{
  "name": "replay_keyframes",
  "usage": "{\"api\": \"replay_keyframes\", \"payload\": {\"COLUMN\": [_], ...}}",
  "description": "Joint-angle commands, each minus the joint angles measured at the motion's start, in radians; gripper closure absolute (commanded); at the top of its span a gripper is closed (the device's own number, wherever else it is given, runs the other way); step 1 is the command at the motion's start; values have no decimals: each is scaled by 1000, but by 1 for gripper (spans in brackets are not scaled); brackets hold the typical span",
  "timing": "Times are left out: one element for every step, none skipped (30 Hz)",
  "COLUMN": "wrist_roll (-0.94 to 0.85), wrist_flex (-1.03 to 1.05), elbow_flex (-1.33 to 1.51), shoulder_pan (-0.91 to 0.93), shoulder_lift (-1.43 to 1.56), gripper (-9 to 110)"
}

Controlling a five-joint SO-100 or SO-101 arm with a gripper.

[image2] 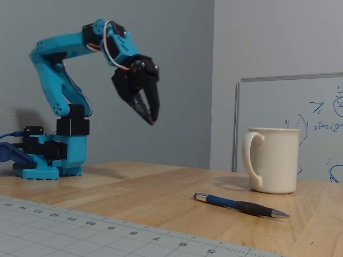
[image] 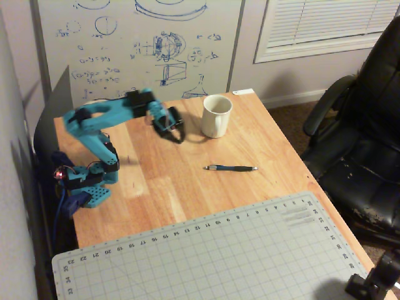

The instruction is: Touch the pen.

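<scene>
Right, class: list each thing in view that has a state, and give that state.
pen: lying flat on the table, untouched
mug: upright, handle toward the camera in the overhead view
gripper: raised in the air, tips nearly closed, holding nothing

Ruler numbers, legibly 9 to 23, edge the grey cutting mat; the whiteboard scribbles are illegible.
</scene>
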Motion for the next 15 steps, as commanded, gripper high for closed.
{"api": "replay_keyframes", "payload": {"wrist_roll": [14, 14, 12, 12, 11, 14, 15, 15, 15, 15, 15, 15, 15, 11, 5], "wrist_flex": [-18, -18, -18, -18, -18, -18, -18, -18, -18, -18, -18, -18, -18, -18, -17], "elbow_flex": [-288, -345, -400, -453, -506, -561, -615, -666, -718, -770, -819, -868, -919, -966, -1015], "shoulder_pan": [0, 2, 3, 5, 6, 6, 6, 6, 6, 6, 8, 11, 21, 35, 46], "shoulder_lift": [-215, -270, -322, -373, -423, -472, -522, -572, -618, -666, -712, -753, -796, -836, -879], "gripper": [101, 101, 101, 101, 101, 101, 101, 101, 101, 101, 101, 101, 101, 101, 101]}}
